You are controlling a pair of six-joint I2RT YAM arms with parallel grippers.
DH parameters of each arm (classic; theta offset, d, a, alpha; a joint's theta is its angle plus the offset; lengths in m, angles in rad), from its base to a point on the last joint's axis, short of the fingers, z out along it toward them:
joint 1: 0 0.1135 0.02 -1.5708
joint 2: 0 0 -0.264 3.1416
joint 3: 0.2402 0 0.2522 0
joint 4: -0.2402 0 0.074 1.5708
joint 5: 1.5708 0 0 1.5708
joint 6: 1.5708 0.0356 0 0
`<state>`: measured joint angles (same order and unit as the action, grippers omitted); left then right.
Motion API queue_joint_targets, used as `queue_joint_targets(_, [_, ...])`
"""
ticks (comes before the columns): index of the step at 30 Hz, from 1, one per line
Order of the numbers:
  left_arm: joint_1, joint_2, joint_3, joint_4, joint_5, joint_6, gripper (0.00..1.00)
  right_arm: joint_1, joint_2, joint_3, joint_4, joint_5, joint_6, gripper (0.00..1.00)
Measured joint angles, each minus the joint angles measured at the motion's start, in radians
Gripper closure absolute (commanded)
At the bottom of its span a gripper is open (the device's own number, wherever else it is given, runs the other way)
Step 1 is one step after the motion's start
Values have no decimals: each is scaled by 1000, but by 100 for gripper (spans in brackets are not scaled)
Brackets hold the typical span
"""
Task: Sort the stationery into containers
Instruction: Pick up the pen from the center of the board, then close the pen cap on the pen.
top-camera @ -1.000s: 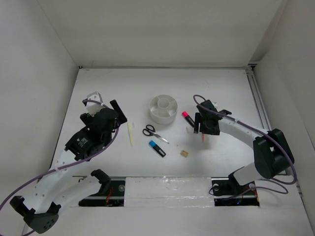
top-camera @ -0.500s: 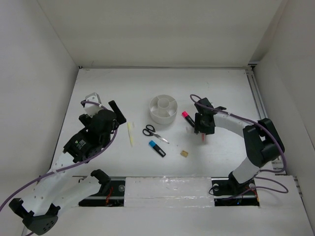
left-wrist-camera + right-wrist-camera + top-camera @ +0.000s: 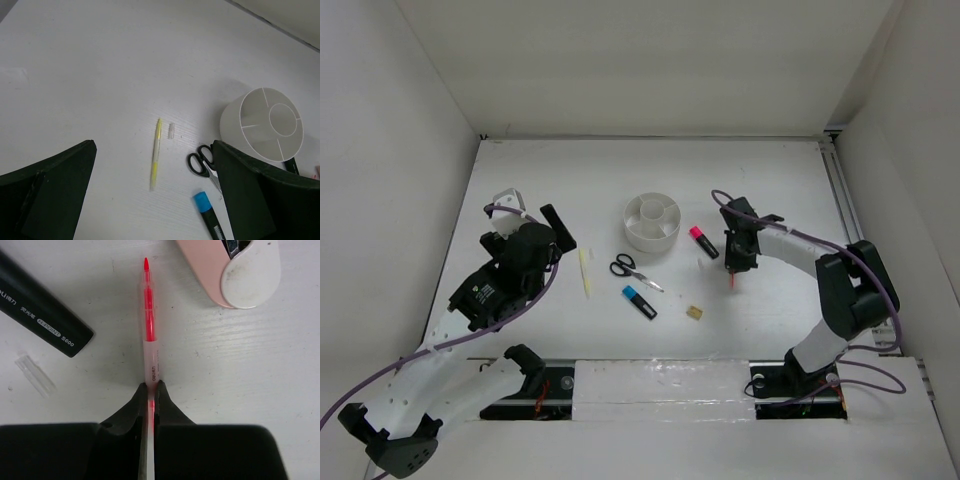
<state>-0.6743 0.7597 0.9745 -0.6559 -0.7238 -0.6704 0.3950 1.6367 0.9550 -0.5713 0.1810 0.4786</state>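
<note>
Right fingers [image 3: 167, 412] pinch the thin red pen [image 3: 149, 325] tight; hold it low at the table; left fingers [image 3: 50, 195] gape empty.

The white surface [image 3: 780, 180] carries a round white divided tub [image 3: 650, 241], black-handled scissors [image 3: 630, 270], blue-and-black highlighter [image 3: 639, 301], pale yellow pencil [image 3: 585, 271] and tan eraser [image 3: 694, 313].

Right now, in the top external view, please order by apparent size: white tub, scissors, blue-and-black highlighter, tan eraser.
1. white tub
2. scissors
3. blue-and-black highlighter, only slightly shorter than the scissors
4. tan eraser
</note>
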Motion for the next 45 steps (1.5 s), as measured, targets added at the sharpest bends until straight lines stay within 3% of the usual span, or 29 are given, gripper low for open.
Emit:
queue_joint_targets(5, [0, 0, 0, 0, -8, 0, 0, 28, -48, -16, -17, 31, 24, 100])
queue_joint_targets(13, [0, 80, 5, 6, 16, 15, 0, 109, -337, -11, -99, 122, 60, 100])
queue_joint_targets(25, [0, 604, 198, 6, 121, -91, 0, 248, -630, 28, -139, 130, 42, 100])
queue_joint_targets(31, [50, 675, 178, 80, 193, -68, 2, 283, -668, 28, -140, 121, 11, 100])
queue_joint_targets(36, [79, 673, 166, 173, 255, -26, 12, 290, -682, 16, -131, 102, -8, 100])
queue_joint_targets(39, [92, 686, 164, 214, 291, -12, 33, 295, -681, 11, -133, 90, -16, 100])
queue_joint_targets(42, [119, 719, 159, 249, 315, 0, 41, 306, -682, 11, -132, 80, -22, 100])
queue_joint_targets(43, [126, 733, 155, 259, 320, 2, 49, 309, -683, 11, -132, 76, -24, 100])
queue_joint_targets(45, [135, 763, 144, 271, 327, 5, 52, 313, -692, 11, -133, 71, -28, 100])
